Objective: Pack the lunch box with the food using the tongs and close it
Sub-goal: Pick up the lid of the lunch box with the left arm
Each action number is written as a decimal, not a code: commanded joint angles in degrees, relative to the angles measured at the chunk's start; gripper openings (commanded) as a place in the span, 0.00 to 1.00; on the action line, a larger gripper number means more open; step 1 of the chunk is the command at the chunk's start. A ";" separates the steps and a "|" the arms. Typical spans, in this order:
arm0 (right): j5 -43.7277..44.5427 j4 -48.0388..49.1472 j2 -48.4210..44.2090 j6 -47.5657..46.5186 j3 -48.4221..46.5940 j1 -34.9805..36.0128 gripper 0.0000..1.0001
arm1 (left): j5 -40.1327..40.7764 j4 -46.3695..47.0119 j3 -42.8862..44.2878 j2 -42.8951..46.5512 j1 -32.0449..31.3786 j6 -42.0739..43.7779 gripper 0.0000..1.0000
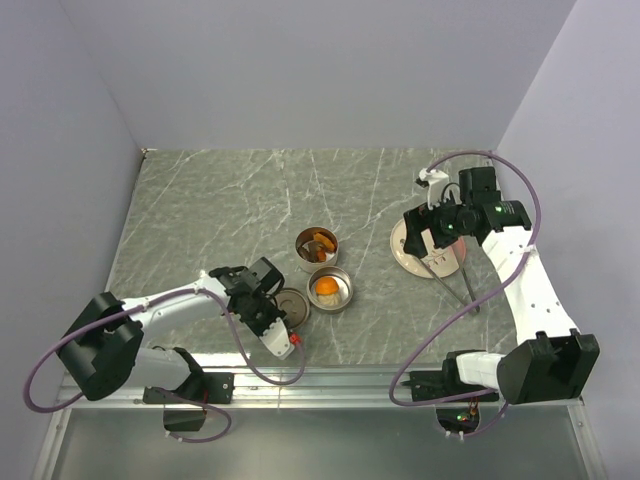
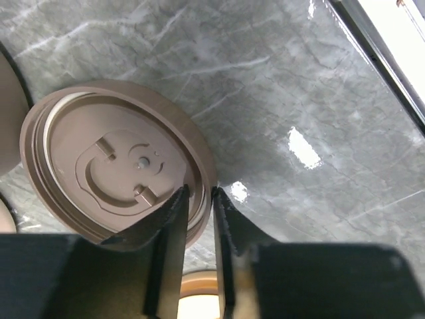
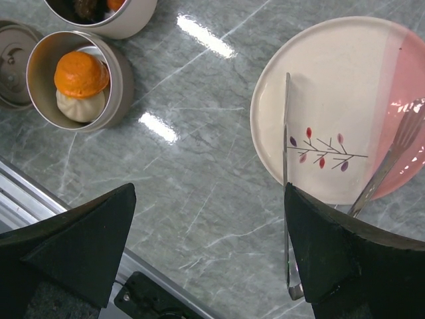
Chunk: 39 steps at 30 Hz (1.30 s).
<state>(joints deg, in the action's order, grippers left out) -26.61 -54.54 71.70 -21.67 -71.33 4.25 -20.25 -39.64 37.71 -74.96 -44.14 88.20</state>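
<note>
The lunch box is two round metal tins plus a brown lid. The nearer tin [image 1: 346, 298] [image 3: 123, 85] holds food, an orange chunk [image 3: 81, 72] on a pale round piece [image 3: 78, 106]. The farther tin [image 1: 303, 240] holds dark and reddish pieces [image 1: 320, 243]. The lid [image 1: 294, 303] [image 2: 113, 166] lies underside up on the table. My left gripper [image 1: 276, 312] [image 2: 199, 191] is shut on its rim, one finger inside and one outside. The thin silver tongs [image 1: 452, 285] [image 3: 286, 153] lie across the plate's near edge and onto the table. My right gripper [image 1: 425, 232] [image 3: 210, 189] hangs open above them, holding nothing.
The pale pink plate [image 1: 405, 248] [image 3: 332, 86] with a twig print carries no food. The table's metal front rail [image 1: 330, 378] [image 3: 40, 199] runs close in front of the lid and tins. Purple cables loop around both arms.
</note>
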 commanded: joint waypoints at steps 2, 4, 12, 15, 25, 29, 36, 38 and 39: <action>-0.11 1.98 -0.42 0.75 1.28 0.41 1.00 | -0.05 -1.49 -1.95 -3.08 -1.74 -1.71 0.21; -0.02 1.81 -0.25 0.49 1.19 0.41 1.00 | -0.49 -2.63 -1.42 -3.53 -2.09 -2.16 0.18; -0.28 1.98 0.28 -0.04 1.10 0.41 1.00 | -0.05 -5.18 -1.50 -1.15 -3.93 -3.30 0.15; -0.55 2.42 0.37 0.14 1.54 0.49 1.00 | -0.14 -6.59 -0.98 -2.91 -4.37 -4.79 0.13; -5.02 2.07 0.45 1.28 -2.23 0.41 1.00 | -4.96 -15.36 7.79 -1.18 -4.46 -12.44 0.00; -9.32 2.95 2.21 3.38 -6.44 0.49 1.00 | -13.81 -23.71 16.41 2.36 -4.46 -17.43 0.00; -14.70 11.38 2.74 10.41 -6.80 0.41 1.00 | -29.30 -26.55 34.69 3.15 -1.58 -34.83 0.00; -14.26 16.38 2.39 14.35 -6.72 0.32 0.99 | -37.29 -23.39 39.88 1.84 2.80 -43.17 0.00; -14.61 18.14 2.13 15.16 -6.63 0.23 0.99 | -40.54 -22.07 42.42 0.70 4.48 -46.25 0.00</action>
<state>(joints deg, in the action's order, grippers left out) -38.68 -45.17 74.41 -12.36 -75.64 4.32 -46.06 -63.24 74.00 -73.36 -44.18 55.24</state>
